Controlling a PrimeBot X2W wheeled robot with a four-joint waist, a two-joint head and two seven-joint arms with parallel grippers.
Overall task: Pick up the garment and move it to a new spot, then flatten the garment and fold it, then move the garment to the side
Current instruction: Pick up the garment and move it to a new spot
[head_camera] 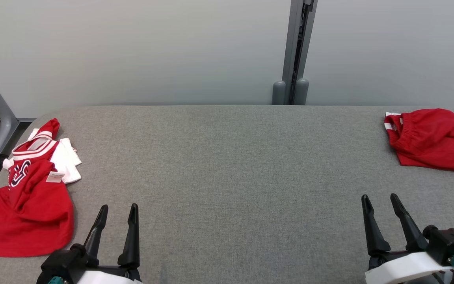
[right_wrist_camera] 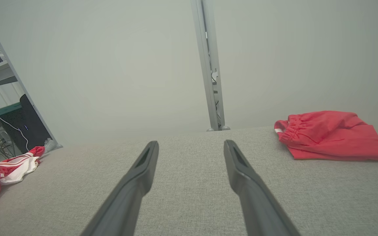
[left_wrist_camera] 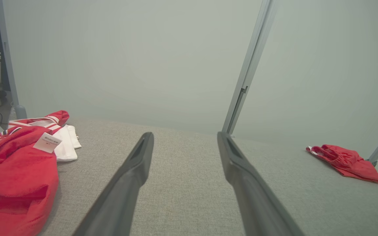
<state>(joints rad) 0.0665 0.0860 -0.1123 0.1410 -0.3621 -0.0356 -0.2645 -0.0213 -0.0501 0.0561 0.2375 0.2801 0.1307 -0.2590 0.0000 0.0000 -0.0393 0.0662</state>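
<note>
a red jersey (head_camera: 30,205) is seen lying crumpled at the left edge of a grey cloth-covered table (head_camera: 227,165). its white-striped collar is turned toward the far side, and a white paper tag (head_camera: 55,177) rests on the chest. white fabric (head_camera: 68,161) is bunched just beside the collar, touching the jersey. a pair of red shorts (head_camera: 434,138) is laid near the far right corner of the same table, well apart from the jersey. the elastic waistband is turned to the left, and a white-striped edge shows at the upper left of the pile. the left gripper (head_camera: 119,206) is held at the near edge of the table, just to the right of the jersey's hem and apart from it. its two dark fingers are parted, with nothing between them. the right gripper (head_camera: 379,196) is held at the near right, its fingers likewise spread and empty, and the shorts lie beyond it toward the far side. a pale wall (head_camera: 132,47) is seen behind the table, with a grey upright post (head_camera: 296,51) standing against it at the far edge.
</note>
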